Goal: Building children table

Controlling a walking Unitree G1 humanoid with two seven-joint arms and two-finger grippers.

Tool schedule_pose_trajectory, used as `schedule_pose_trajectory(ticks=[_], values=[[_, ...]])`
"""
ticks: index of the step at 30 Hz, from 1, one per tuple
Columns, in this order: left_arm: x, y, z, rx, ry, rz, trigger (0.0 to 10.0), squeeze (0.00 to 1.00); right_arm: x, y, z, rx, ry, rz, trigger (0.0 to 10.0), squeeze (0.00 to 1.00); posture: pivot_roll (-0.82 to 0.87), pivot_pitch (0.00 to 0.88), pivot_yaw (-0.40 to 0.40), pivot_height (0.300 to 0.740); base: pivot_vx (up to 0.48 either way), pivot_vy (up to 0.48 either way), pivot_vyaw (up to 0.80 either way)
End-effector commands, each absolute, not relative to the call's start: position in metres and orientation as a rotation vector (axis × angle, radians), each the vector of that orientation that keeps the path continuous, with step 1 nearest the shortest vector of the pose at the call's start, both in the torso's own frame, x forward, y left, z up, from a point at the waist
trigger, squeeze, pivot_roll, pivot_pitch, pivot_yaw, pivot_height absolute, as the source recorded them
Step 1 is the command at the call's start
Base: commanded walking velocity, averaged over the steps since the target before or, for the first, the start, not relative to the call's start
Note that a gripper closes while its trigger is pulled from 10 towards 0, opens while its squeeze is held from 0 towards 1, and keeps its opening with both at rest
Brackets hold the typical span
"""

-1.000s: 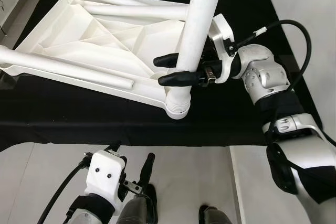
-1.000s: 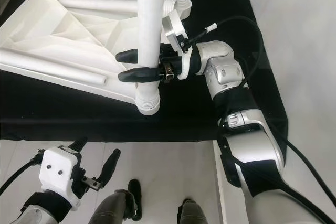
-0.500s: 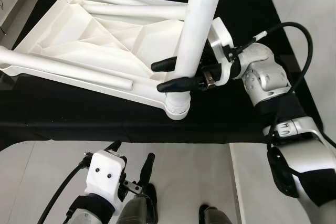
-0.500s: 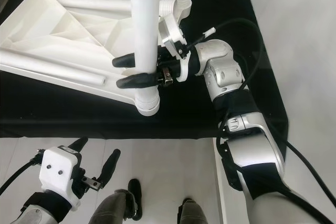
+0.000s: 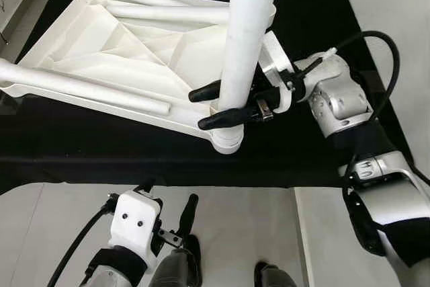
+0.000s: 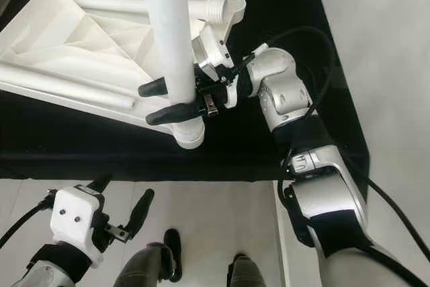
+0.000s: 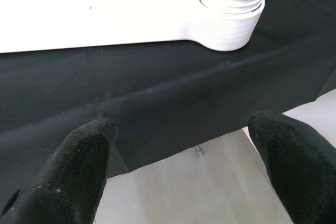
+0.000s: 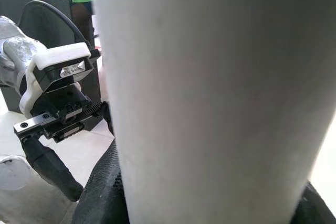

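A white plastic tabletop (image 5: 127, 55) lies upside down on a black cloth (image 5: 101, 146), with three white legs lying across it. My right gripper (image 5: 209, 107) is shut on a fourth white table leg (image 5: 248, 25), which stands nearly upright with its lower end over the threaded corner socket (image 5: 227, 140). In the right wrist view the leg (image 8: 220, 98) sits between the black fingers (image 8: 102, 182). My left gripper (image 5: 168, 223) hangs open below the cloth's front edge. The left wrist view looks past its fingertips (image 7: 79, 156) at the socket (image 7: 231, 14).
A second ribbed socket (image 6: 225, 10) sits at the tabletop's far right corner. The black cloth ends at a front edge, with pale floor (image 5: 242, 233) below it. My own feet (image 6: 171, 253) stand on that floor. A black cable (image 5: 386, 52) loops off my right wrist.
My right gripper has swung left and tilted, carrying the leg so its top leans further left. The left arm has not moved.
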State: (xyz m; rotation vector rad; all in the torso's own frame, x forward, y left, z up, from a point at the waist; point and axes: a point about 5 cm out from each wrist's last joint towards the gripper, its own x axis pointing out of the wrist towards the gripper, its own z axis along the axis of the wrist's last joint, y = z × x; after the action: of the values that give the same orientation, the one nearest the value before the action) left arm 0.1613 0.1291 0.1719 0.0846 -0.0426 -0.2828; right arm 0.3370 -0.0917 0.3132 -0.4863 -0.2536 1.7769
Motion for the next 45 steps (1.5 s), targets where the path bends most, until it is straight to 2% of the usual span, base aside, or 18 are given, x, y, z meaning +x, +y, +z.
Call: schedule_pose_trajectory(ticks=[1,7,11,24,28,29,32,33,35,39,45], values=[[0.16,0.131,0.165,0.081,-0.001,-0.266,10.0,0.0,0.342,-0.088,0.286,-0.465,-0.104,1.781,10.0,0.0,0.01,0.392,0.029,0.74,0.0,0.0,0.0],[0.161,0.131,0.166,0.078,-0.003,-0.264,10.0,0.0,0.351,-0.085,0.284,-0.379,-0.123,1.665,10.0,0.0,0.01,0.394,0.027,0.74,0.0,0.0,0.0],[0.161,0.131,0.166,0.078,-0.003,-0.264,10.0,0.0,0.351,-0.086,0.283,-0.368,-0.124,1.659,10.0,0.0,0.01,0.394,0.027,0.74,0.0,0.0,0.0],[0.16,0.132,0.165,0.078,0.0,-0.262,10.0,0.0,0.359,-0.093,0.272,-0.337,-0.144,1.373,10.0,0.0,0.01,0.396,0.037,0.74,0.0,0.0,0.0],[0.16,0.132,0.165,0.079,0.002,-0.264,10.0,0.0,0.362,-0.1,0.26,-0.338,-0.091,1.12,10.0,0.0,0.0,0.395,0.025,0.74,0.0,0.0,0.0],[0.16,0.132,0.165,0.079,0.002,-0.264,10.0,0.0,0.362,-0.1,0.26,-0.338,-0.091,1.12,10.0,0.0,0.0,0.395,0.025,0.74,0.0,0.0,0.0],[0.16,0.133,0.165,0.078,0.0,-0.259,10.0,0.0,0.345,-0.113,0.216,-0.318,0.102,0.661,10.0,0.0,-0.01,0.405,0.022,0.74,0.0,0.0,0.0],[0.16,0.133,0.165,0.078,0.0,-0.259,10.0,0.0,0.345,-0.113,0.216,-0.318,0.102,0.661,10.0,0.0,-0.01,0.405,0.022,0.74,0.0,0.0,0.0],[0.161,0.133,0.166,0.078,-0.001,-0.256,10.0,0.0,0.335,-0.117,0.202,-0.23,0.161,0.528,10.0,0.0,-0.01,0.406,0.029,0.74,0.0,0.0,0.0],[0.162,0.133,0.164,0.08,0.001,-0.259,10.0,0.0,0.333,-0.11,0.201,-0.161,0.136,0.429,10.0,0.0,-0.01,0.395,0.029,0.74,0.0,0.0,0.0],[0.164,0.133,0.164,0.08,-0.002,-0.255,10.0,0.0,0.326,-0.096,0.201,-0.125,0.134,0.394,10.0,0.0,-0.01,0.388,0.022,0.74,0.0,0.0,0.0]])
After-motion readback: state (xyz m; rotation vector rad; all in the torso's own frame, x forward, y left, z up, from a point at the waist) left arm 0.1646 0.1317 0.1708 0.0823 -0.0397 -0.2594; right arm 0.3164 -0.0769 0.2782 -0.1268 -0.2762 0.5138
